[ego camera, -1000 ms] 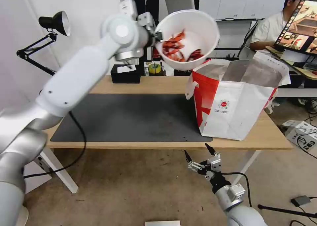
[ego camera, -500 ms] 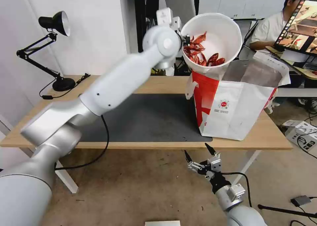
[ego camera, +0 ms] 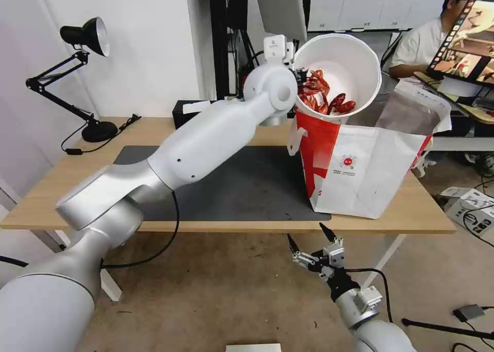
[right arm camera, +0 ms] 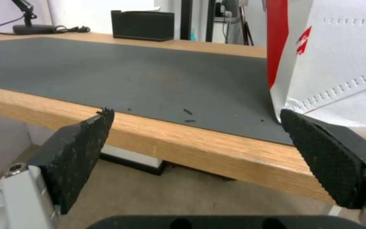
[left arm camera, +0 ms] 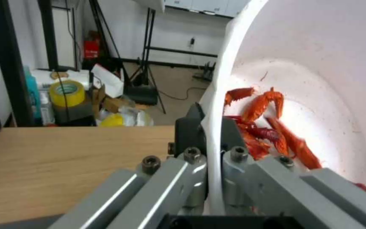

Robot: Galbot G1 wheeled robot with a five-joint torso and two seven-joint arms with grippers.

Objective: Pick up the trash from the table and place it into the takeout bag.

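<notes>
My left gripper (ego camera: 300,79) is shut on the rim of the white round bowl (ego camera: 355,64), a piece of the trash with red shells (ego camera: 324,97) inside. It holds the bowl tilted over the open mouth of the takeout bag (ego camera: 370,161), which stands on the right end of the table (ego camera: 422,215). In the left wrist view the bowl's rim (left arm camera: 219,111) is pinched between the fingers (left arm camera: 193,127), with the red shells (left arm camera: 267,127) just past them. My right gripper (ego camera: 310,239) hangs open below the table's front edge, near the bag's lower corner (right arm camera: 331,79).
A dark grey mat (ego camera: 242,187) covers the table's middle. A black tissue box (ego camera: 193,107) sits at the back edge, and a black desk lamp (ego camera: 85,38) stands at the back left. A person sits behind the bag at the far right.
My left arm has swung the bowl to the right and lowered it, from above the table's middle to the bag's mouth. The right gripper has stayed still.
</notes>
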